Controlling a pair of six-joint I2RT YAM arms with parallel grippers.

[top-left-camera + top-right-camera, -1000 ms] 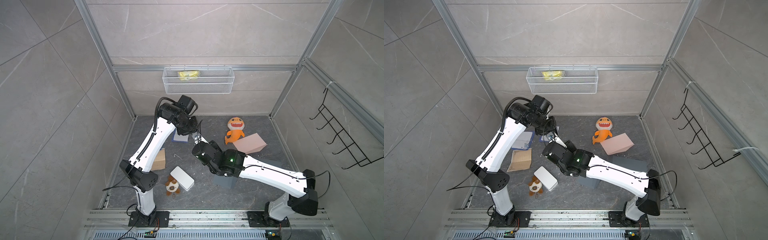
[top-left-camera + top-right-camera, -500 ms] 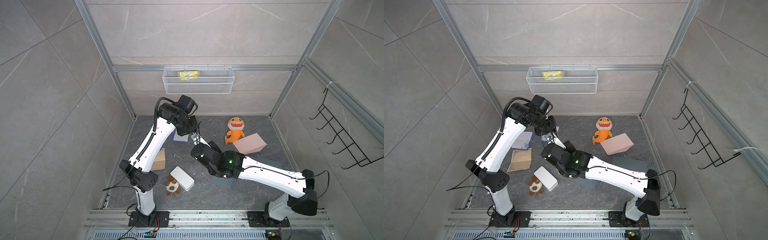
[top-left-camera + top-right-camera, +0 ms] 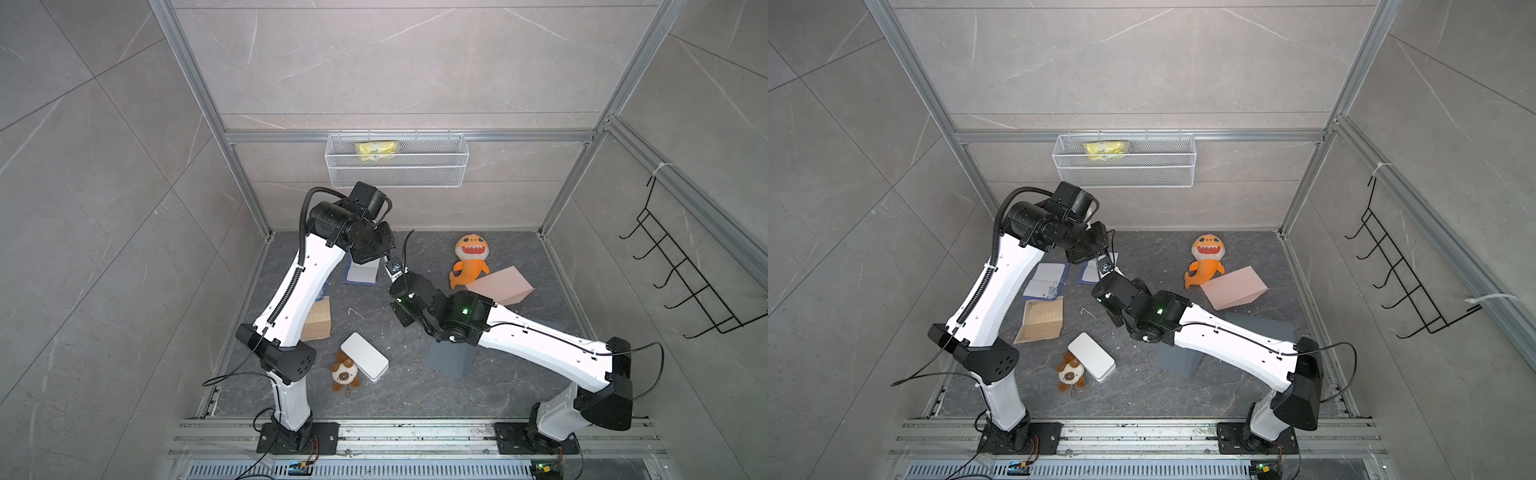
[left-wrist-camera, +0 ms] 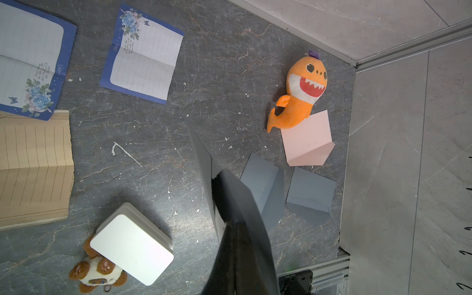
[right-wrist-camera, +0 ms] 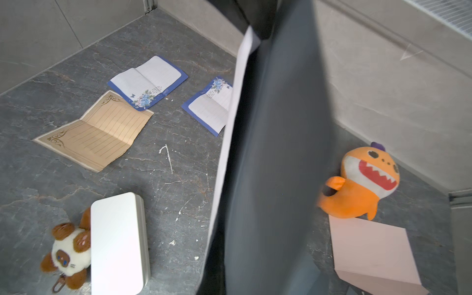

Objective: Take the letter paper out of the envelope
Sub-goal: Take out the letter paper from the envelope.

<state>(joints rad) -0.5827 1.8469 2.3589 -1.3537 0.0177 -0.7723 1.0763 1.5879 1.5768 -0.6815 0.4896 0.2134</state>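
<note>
**1. Arms.** I am viewing both arms raised over the floor [image 4: 153,132], with the wrists meeting above its rear-middle area. In a top view the left gripper [image 3: 384,255] is sitting just beside the right gripper [image 3: 397,272], on the rear-wall side.

**2. End effectors.** Both grippers are clenched.
- The right gripper is grasping the envelope [image 5: 275,153] at its near end. The dark grey envelope is hanging between the 2 wrists, clear of the floor.
- The left gripper is clamping the far end of the envelope. I cannot tell whether it is pinching the paper as well.

**3. Task item.** The paper [image 5: 231,153] is showing in the right wrist view as a white strip along 1 long edge of the envelope. The rest of it is sitting inside.

**4. Floor.** The following items are lying flat, well apart from the held envelope:
- 2 blue sheets [image 4: 143,51] are lying unfolded. 1 of them is overlapping a corner of the tan sheet [image 4: 33,168].
- The box [image 4: 132,247] is resting partly on the bear [image 4: 97,275].
- The shark [image 4: 298,94] is touching the pink envelope [image 4: 306,138] with its tail.
- 2 grey envelopes [image 4: 265,186] are lying side by side, just beside the pink envelope.

**5. Wall.** The basket [image 3: 397,166] is hanging on the rear wall and holding a yellow pack [image 3: 376,150].
</note>
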